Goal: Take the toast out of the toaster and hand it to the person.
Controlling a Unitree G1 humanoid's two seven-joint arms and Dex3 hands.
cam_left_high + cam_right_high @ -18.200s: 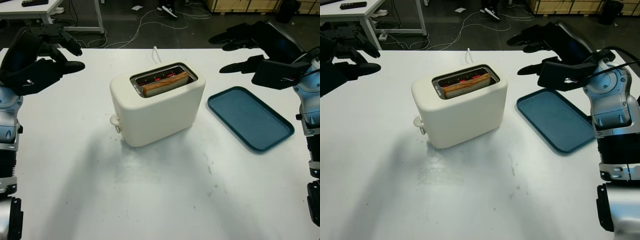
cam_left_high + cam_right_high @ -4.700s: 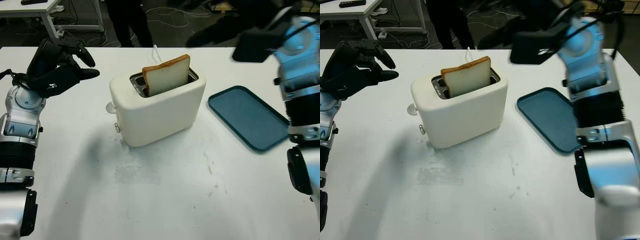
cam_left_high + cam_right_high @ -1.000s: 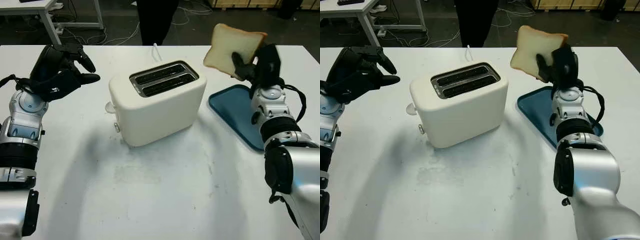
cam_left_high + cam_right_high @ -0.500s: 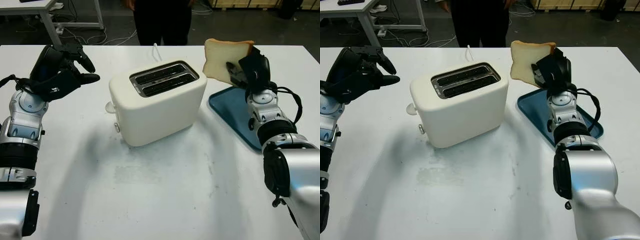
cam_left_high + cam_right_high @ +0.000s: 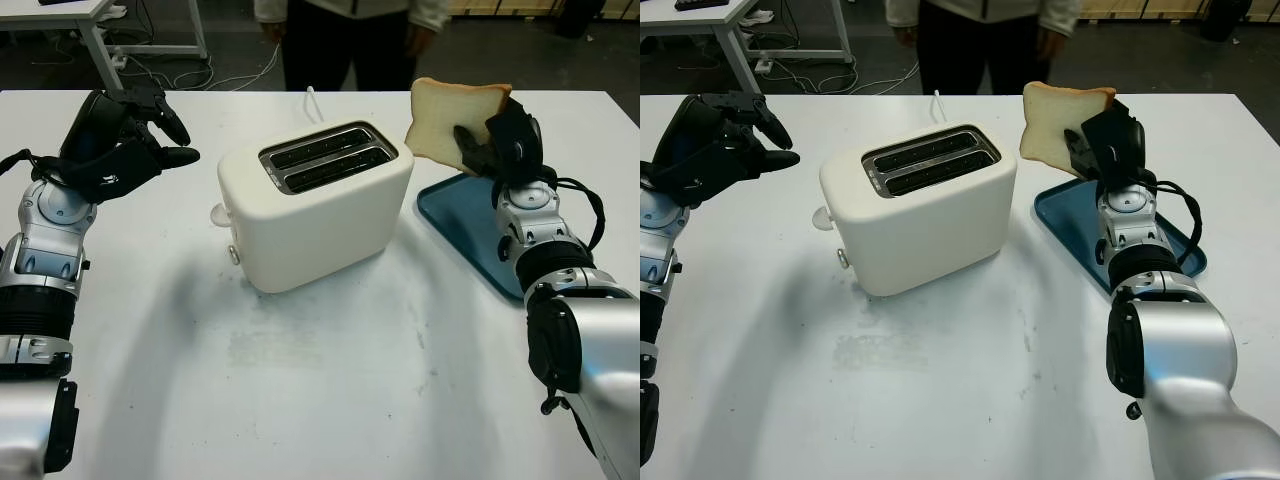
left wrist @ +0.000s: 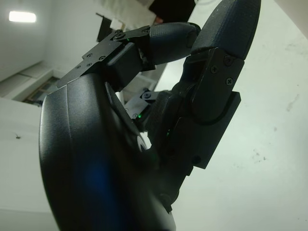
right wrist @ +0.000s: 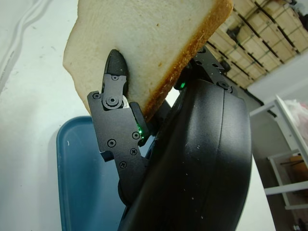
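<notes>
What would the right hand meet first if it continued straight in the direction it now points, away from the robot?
Probably the person standing at the table's far edge. The right hand holds the toast up above the blue tray, and nothing shows between; depth is uncertain.

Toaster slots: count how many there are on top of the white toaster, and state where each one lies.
2. Both run side by side along the top of the toaster: one slot on the person's side, the other slot nearer the robot. Both look empty.
</notes>
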